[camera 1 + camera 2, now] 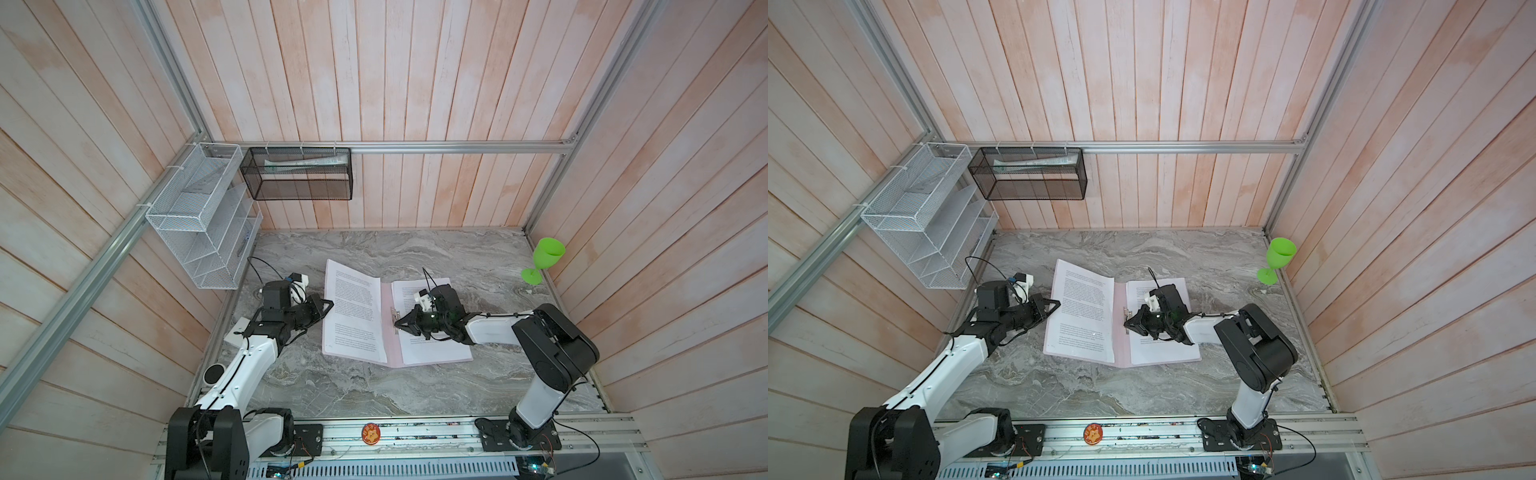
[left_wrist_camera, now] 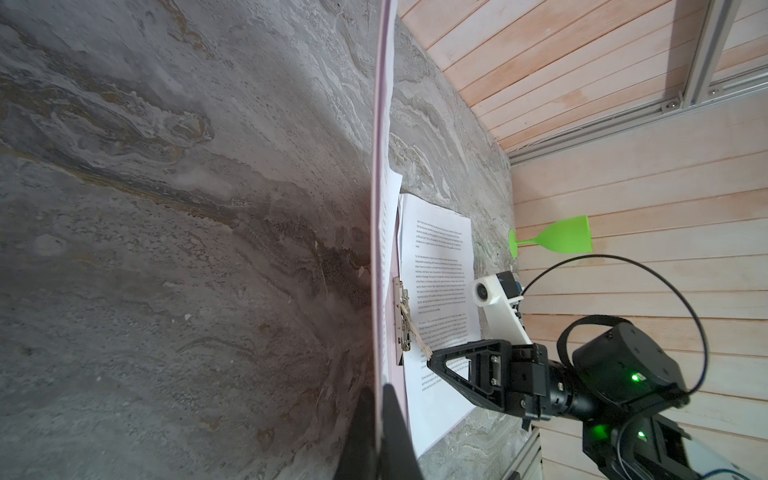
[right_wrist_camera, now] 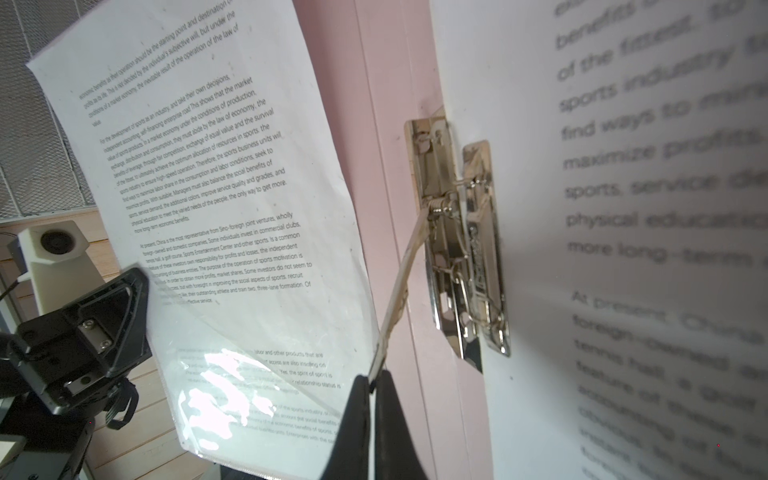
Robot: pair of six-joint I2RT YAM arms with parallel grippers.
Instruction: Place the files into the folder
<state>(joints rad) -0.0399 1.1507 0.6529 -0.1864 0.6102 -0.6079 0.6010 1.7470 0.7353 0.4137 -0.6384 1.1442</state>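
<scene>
Between the two grippers: we log the folder point(image 1: 392, 345) point(image 1: 1122, 349), thin and pale pink, lying open on the table with its spine strip bare between two pages.
Files: the files point(image 1: 353, 316) point(image 3: 216, 187) are white sheets of black text. One lies on the cover held by the left gripper, under a glossy clear sleeve that throws glare. Another sheet point(image 1: 432, 349) lies flat on the half under the right arm.
Clip: the silver clip point(image 3: 469, 249) point(image 2: 402, 316) is just ahead of the right fingertips, with its bar over the flat sheet's edge. The clip lever point(image 3: 403, 286) stands up at a slant.
Left gripper: the left gripper point(image 1: 328, 308) point(image 2: 380, 395) is closed on the cover's outer edge. That edge is lifted off the table and the cover slopes down to the spine.
Right gripper: the right gripper point(image 1: 399, 323) point(image 3: 372, 382) is closed, pinching the tip of the clip lever.
Arm pose: we see both forearms low and near level, tips pointing inward at the folder. The right elbow is bent sharply.
Surface: a grey marbled table point(image 1: 374, 390).
Room: pale wooden plank walls in aluminium framing. A green goblet point(image 1: 544, 259) stands well behind the right gripper. A white wire rack point(image 1: 199, 216) and a black mesh basket point(image 1: 299, 174) hang well beyond the left gripper.
</scene>
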